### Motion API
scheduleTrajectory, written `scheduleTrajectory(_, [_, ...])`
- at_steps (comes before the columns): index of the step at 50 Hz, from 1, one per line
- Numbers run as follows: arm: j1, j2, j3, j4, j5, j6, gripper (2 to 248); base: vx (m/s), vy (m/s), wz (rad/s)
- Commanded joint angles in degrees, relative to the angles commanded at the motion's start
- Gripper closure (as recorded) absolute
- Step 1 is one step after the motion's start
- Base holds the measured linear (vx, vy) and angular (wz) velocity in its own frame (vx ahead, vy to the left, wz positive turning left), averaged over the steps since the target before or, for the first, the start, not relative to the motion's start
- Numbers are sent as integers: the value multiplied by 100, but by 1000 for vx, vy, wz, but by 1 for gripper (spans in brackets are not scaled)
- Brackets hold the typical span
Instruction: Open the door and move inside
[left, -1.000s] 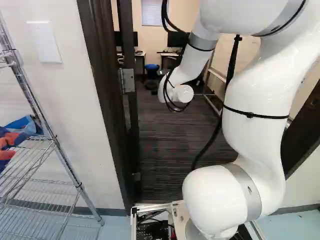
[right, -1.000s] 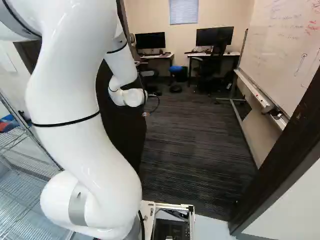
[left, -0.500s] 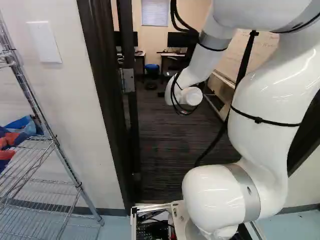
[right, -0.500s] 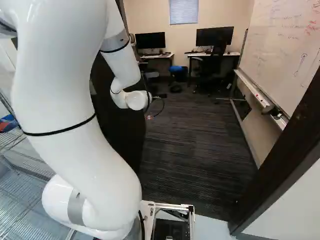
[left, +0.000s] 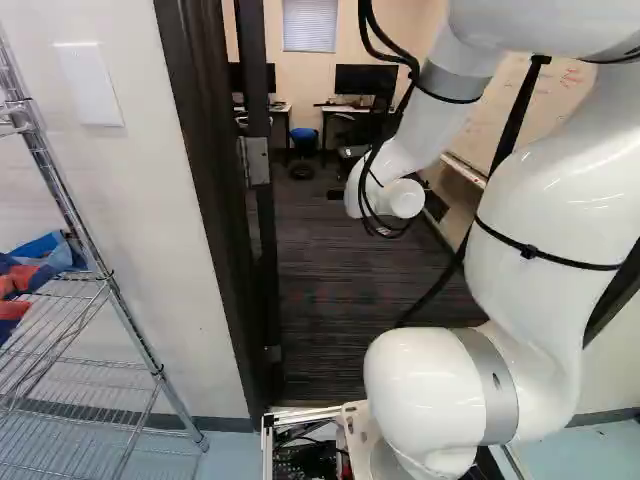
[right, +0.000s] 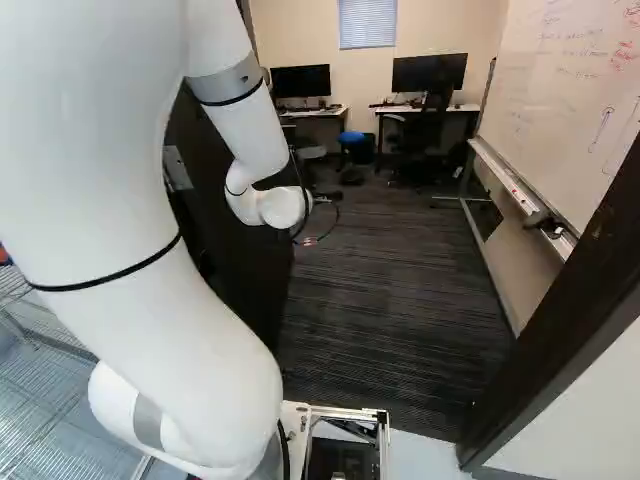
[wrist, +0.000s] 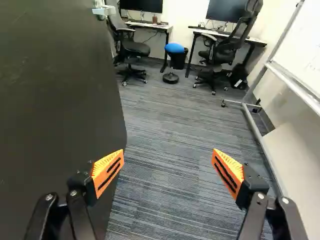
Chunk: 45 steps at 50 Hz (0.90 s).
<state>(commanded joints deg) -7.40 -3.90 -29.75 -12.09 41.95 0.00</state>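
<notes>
"State of the gripper (right: 322, 220)?"
"Released; its two fingers stand wide apart."
"The door (wrist: 50, 110)?"
"Open, beside the gripper, flanking the carpeted floor (wrist: 165, 165). Contact cannot be determined."

Door (right: 255, 270) | dark, smooth-faced; metal fitting (wrist: 103, 10) by far edge | open, angled into room | upright | at left side of doorway (right: 570, 325)

Monitors (wrist: 141, 5): two. Surfaces (wrist: 227, 35): two, each carrying one monitor. Wheeled office chairs (wrist: 136, 49): two. Blue-topped stool (wrist: 174, 47): one. Door (wrist: 55, 110): one. Whiteboard (right: 565, 100): one. Window blind (right: 367, 22): one. Wire shelf unit (left: 157, 372): one. White wall plate (left: 90, 85): one. Robot arm (left: 540, 205): one.
</notes>
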Motion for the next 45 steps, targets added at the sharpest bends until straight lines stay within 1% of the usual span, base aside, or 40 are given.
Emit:
scheduleTrajectory(12, [-211, 161, 169, -64, 0, 0, 3, 0, 0, 0])
scheduleTrajectory(29, [-179, 223, 247, -21, 27, 0, 3, 0, 0, 0])
scheduleTrajectory(45, [-79, 414, 489, 113, 112, 0, 3, 0, 0, 0])
